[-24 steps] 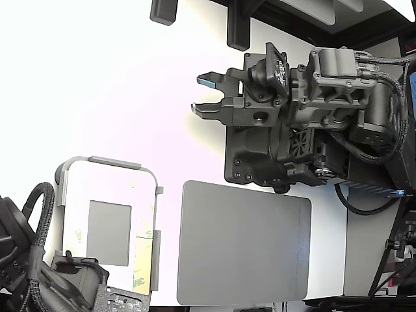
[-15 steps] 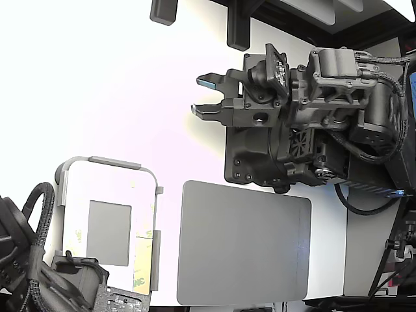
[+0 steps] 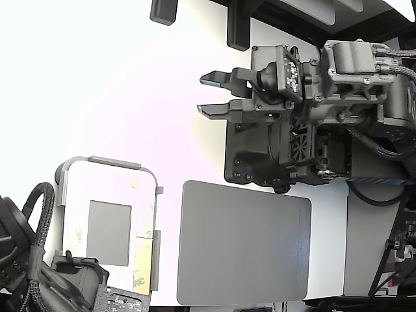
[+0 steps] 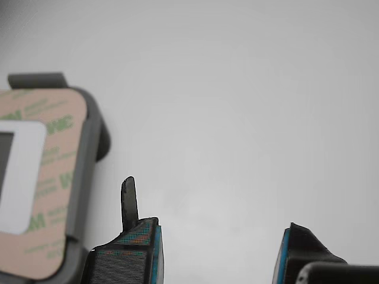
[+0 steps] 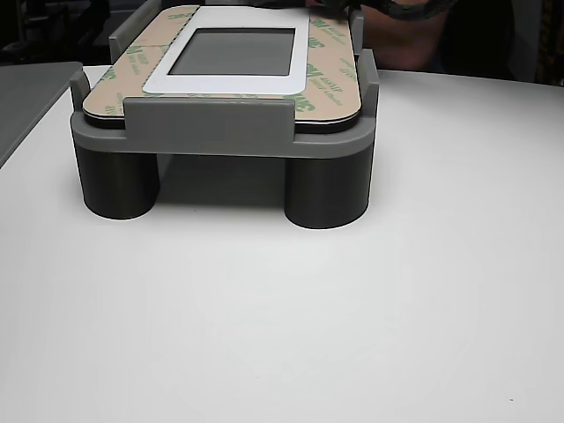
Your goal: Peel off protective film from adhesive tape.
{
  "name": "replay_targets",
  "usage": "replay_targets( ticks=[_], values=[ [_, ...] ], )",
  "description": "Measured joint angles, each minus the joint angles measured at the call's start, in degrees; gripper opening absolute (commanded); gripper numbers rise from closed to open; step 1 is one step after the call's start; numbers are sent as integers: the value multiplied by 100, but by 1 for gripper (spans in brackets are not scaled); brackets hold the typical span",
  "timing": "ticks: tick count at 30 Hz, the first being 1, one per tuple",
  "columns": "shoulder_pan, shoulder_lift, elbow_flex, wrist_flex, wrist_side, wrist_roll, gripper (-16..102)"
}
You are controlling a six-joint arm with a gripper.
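Moved: gripper (image 3: 207, 94) has shifted slightly toward the exterior view's right.
Claw: spread, holding nothing.
Protective film (image 3: 144, 259): on the grey fixture (image 3: 107, 162), beside the dark grey square (image 3: 109, 233).
Long axis: parallel to the square's side.

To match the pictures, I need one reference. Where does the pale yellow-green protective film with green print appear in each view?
Exterior view: lower left, a strip of protective film right of the small grey square.
Wrist view: at one edge, on the grey fixture.
Other view: top centre.
Shared landmark: the fixture.

Lab or test bench suggested: bare white table (image 5: 352, 335), grey fixture (image 5: 220, 132) on round legs, robot arm (image 3: 325, 117), cables (image 3: 383, 65).
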Motion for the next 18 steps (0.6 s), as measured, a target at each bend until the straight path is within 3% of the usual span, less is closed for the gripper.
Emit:
replay_targets(
  ticks=[1,7,18],
  values=[
    [70,-105,-167,88,-18,-281,-10],
    [290,-290,-387,53,-545,-2171,-10],
    [1459,-492,176,-527,-62,-5467,-10]
  ],
)
